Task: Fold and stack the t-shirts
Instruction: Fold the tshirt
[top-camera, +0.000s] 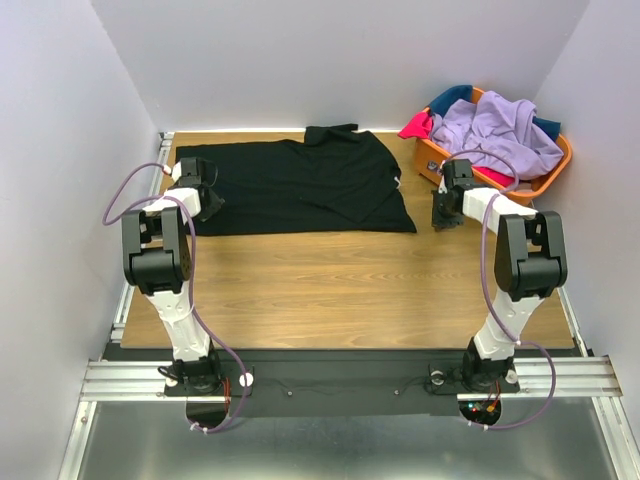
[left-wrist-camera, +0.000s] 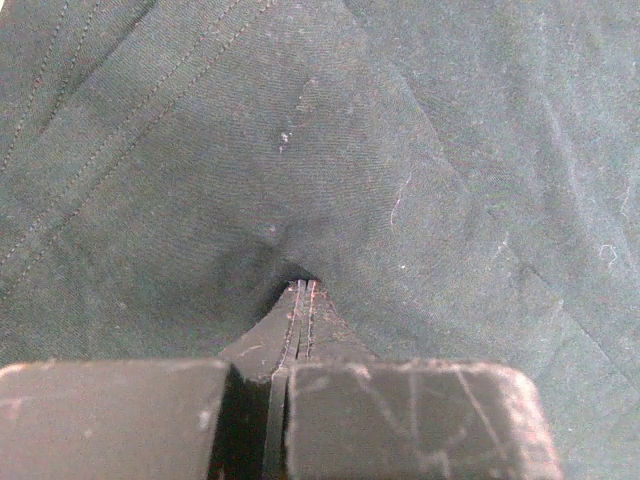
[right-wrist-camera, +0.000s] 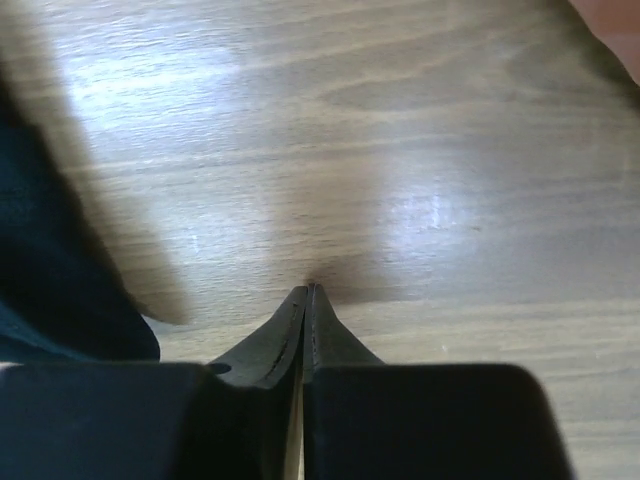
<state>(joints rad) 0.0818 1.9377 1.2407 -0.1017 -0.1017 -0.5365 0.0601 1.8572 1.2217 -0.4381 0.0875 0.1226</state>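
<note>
My left gripper (left-wrist-camera: 303, 288) is clenched, fingertips pressed together and buried in the black t-shirt (top-camera: 300, 185). The cloth puckers in toward the tips, so I judge a small fold is nipped between them, though the dark fabric hides the pinch itself. That hand sits at the shirt's left end. From there the shirt runs away to my right, its long axis lying left to right across the far half of the table (top-camera: 330, 290), spread mostly flat with one part jutting toward the far edge. My right gripper (right-wrist-camera: 308, 292) is also closed tight, but on nothing: it hangs over bare wood with the tips just at the surface. The shirt's right edge lies just beside it on its left, apart from the fingers, so this is the nearer hand for that end. To grip that edge I would have to open this hand and shift it left. Close behind and to the right of it stands the orange basket (top-camera: 555, 170), heaped with a lavender t-shirt (top-camera: 495, 130), a pink-red one (top-camera: 417, 127) and a teal one (top-camera: 450, 97), none of them folded yet.
</note>
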